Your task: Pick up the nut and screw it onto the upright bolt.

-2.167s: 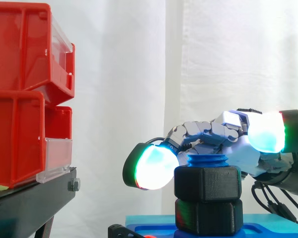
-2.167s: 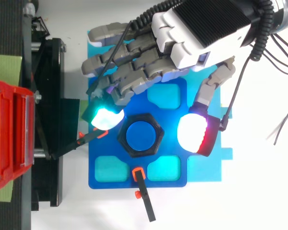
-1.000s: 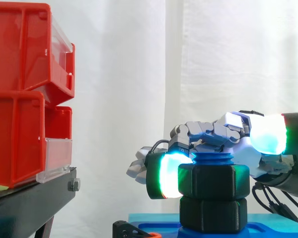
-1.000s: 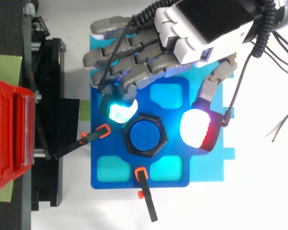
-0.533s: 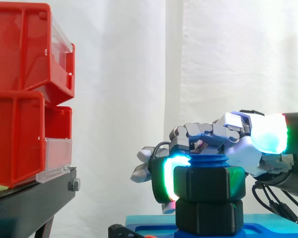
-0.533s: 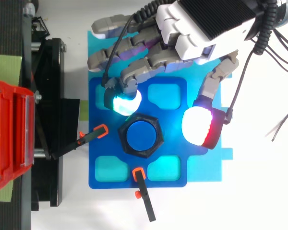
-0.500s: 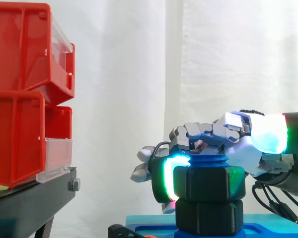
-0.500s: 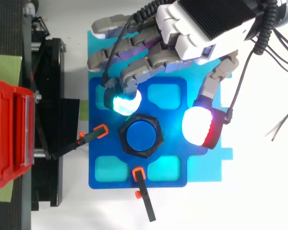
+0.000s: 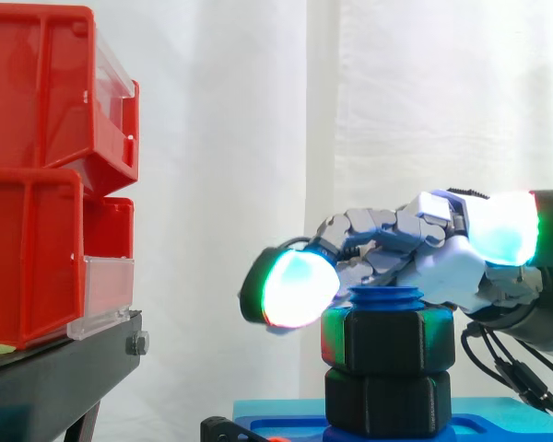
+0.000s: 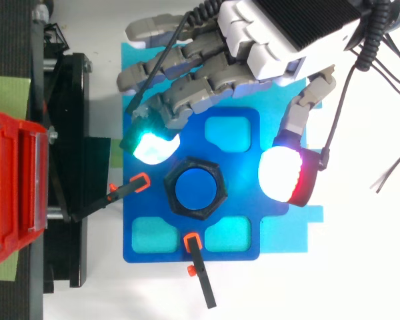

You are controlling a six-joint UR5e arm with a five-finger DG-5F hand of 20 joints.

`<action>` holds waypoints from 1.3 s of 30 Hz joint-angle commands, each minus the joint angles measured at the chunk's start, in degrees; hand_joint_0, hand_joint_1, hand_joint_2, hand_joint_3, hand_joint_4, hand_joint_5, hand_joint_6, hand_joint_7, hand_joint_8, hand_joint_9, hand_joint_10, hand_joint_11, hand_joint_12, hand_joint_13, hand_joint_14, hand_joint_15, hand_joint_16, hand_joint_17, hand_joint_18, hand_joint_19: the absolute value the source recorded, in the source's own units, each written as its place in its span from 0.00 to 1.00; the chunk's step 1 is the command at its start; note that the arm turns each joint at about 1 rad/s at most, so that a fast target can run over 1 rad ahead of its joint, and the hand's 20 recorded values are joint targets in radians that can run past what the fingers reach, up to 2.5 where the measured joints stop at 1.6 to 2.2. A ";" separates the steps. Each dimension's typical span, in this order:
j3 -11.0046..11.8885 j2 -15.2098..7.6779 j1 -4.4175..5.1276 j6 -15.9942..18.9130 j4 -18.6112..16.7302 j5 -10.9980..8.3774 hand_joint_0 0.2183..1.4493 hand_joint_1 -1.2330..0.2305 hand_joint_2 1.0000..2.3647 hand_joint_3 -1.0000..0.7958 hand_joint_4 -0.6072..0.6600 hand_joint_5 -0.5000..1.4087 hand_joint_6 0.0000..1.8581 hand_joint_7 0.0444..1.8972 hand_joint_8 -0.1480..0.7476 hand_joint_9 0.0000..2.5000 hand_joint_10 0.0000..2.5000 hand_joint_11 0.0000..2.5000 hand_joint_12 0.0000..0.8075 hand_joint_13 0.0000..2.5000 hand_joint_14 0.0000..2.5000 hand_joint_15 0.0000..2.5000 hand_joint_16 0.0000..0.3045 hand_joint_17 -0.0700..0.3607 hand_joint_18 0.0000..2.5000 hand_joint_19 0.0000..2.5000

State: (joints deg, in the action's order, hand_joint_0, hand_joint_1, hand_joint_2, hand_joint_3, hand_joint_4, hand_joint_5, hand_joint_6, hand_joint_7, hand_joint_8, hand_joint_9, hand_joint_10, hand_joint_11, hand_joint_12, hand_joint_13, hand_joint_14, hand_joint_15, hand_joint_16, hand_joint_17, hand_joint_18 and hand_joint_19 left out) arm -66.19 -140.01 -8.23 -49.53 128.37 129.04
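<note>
Robot hand [image 10: 283,30] is off the nut [image 9: 387,341] now. Half a second ago I had the glowing finger pad [image 9: 295,287] pressed against the nut's left face at nut height. Now that pad sits up and out to the left, clear of it, level with the bolt [image 9: 385,296] tip. From above, the same pad [image 10: 150,145] is apart from the hex, and the thumb pad [image 10: 283,175] hangs well off to the other side. Fingers loosely extended, released, nothing in them.

Nut is on the upright bolt, with blue thread poking out above it. It sits right over the lower black hex piece [image 9: 387,401] on the blue plate [image 10: 153,207]. I can't tell if the two touch.

My read: one turning stroke is done and the robot hand is resetting for another. Pickup and thread start are over, so I'm in the tightening part. Next contact needs the pad back on a flat, not a corner, or it'll slip.
</note>
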 commanded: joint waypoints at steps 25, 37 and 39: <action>6.51 0.35 2.26 -5.75 22.54 -3.18 0.09 0.47 0.00 0.28 0.60 0.12 0.27 0.34 0.46 0.07 0.00 0.00 0.50 0.02 0.00 0.00 0.18 0.45 0.00 0.00; 6.51 0.35 2.52 -5.49 22.36 -3.18 0.08 0.52 0.00 0.28 0.63 0.13 0.27 0.37 0.47 0.07 0.00 0.00 0.51 0.01 0.00 0.00 0.19 0.46 0.00 0.00; 6.51 0.35 2.43 -5.49 22.45 -3.18 0.08 0.52 0.00 0.28 0.63 0.13 0.27 0.39 0.47 0.07 0.00 0.00 0.51 0.01 0.00 0.00 0.19 0.46 0.00 0.00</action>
State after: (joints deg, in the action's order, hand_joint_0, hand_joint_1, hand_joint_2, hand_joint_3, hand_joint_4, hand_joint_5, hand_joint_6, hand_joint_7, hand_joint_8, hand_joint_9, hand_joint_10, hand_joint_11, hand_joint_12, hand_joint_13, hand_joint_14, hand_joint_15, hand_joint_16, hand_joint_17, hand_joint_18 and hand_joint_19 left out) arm -59.67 -139.66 -5.79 -55.02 150.72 125.88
